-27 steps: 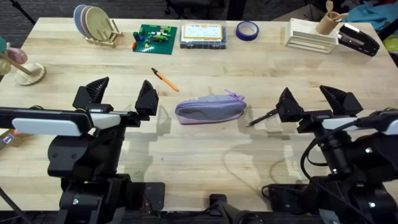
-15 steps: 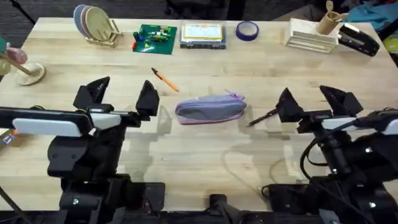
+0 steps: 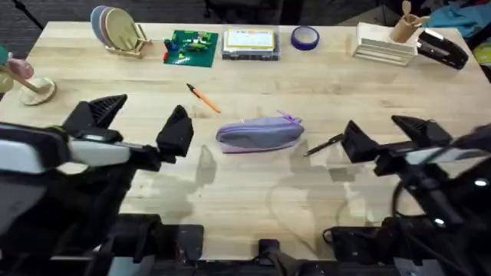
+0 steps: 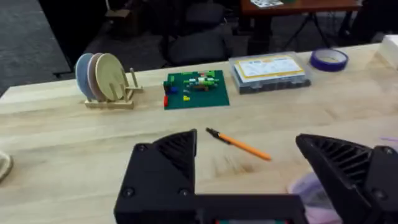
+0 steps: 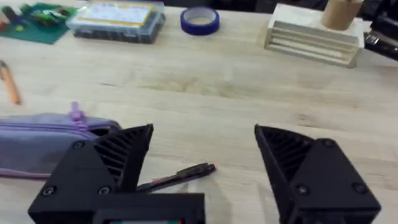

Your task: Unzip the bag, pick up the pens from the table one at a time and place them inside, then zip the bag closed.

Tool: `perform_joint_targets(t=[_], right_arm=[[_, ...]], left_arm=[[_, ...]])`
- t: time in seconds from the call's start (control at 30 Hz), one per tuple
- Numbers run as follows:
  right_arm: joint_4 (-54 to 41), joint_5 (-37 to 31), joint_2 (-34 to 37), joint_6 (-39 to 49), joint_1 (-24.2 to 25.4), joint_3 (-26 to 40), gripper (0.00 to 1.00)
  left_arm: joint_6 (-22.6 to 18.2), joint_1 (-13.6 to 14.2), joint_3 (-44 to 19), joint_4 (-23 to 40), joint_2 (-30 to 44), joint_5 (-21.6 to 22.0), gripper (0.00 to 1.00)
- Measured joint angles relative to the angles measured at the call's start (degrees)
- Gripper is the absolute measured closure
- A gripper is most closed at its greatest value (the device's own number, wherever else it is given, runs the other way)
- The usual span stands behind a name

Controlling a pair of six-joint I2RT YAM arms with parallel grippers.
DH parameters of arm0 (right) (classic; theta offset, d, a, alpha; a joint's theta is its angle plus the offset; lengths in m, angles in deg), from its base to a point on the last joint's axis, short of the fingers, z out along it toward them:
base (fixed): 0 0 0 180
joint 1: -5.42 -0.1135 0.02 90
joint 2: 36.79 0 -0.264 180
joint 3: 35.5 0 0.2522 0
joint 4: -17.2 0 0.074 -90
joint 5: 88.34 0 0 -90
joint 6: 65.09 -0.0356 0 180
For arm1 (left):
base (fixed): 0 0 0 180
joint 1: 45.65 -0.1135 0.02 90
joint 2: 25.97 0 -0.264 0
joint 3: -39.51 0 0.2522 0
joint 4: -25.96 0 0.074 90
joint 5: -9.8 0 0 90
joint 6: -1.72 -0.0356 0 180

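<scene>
So on the left, the left end effector is spread wide, nothing between its black fingers, just hovering over bare desk to the left of the bag. From its own wrist camera you can see the same thing: left end effector gaping, both fingers clear of everything, with the orange pen lying on the wood out past the gap and a corner of the lavender bag peeking in behind one finger.

Moving right in the overhead, the orange pen sits on the desk on a diagonal, just up and left of the bag, black tip pointing away toward the far edge. Not touching the bag as far as I can tell.

The bag is lying flat near the middle of the desk, roughly between the two arms, zipper side up with the purple pull tab at its right end. Zipper looks closed.

Right of that is the black pen, angled on the wood between the bag's right end and the right arm. In the right wrist view the black pen is close to one finger.

Then the right end effector: also wide open, holding nothing. Its wrist view shows the right end effector fingers far apart above the desk, the bag off to one side.
</scene>
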Motion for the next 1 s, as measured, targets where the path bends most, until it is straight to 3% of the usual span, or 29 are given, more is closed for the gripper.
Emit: perform_joint_targets(t=[0.2,0.57,0.8,1.0], right_arm=[[-7.67,0.33,5.10,0.00,0.00,12.81,0.003],[-14.34,1.32,22.25,-0.02,0.00,29.22,0.003],[-15.35,2.45,29.40,-0.02,0.00,34.24,0.004],[-15.67,2.92,30.04,-0.02,0.00,34.32,0.004]], left_arm=[[-0.70,-0.02,-10.58,9.58,6.39,-2.21,0.007],[-6.75,0.00,-24.91,16.75,26.21,-9.78,0.007],[-15.28,-0.02,-31.93,23.07,37.37,-13.84,0.007],[-28.58,0.00,-32.35,27.16,44.12,-19.04,0.007]])
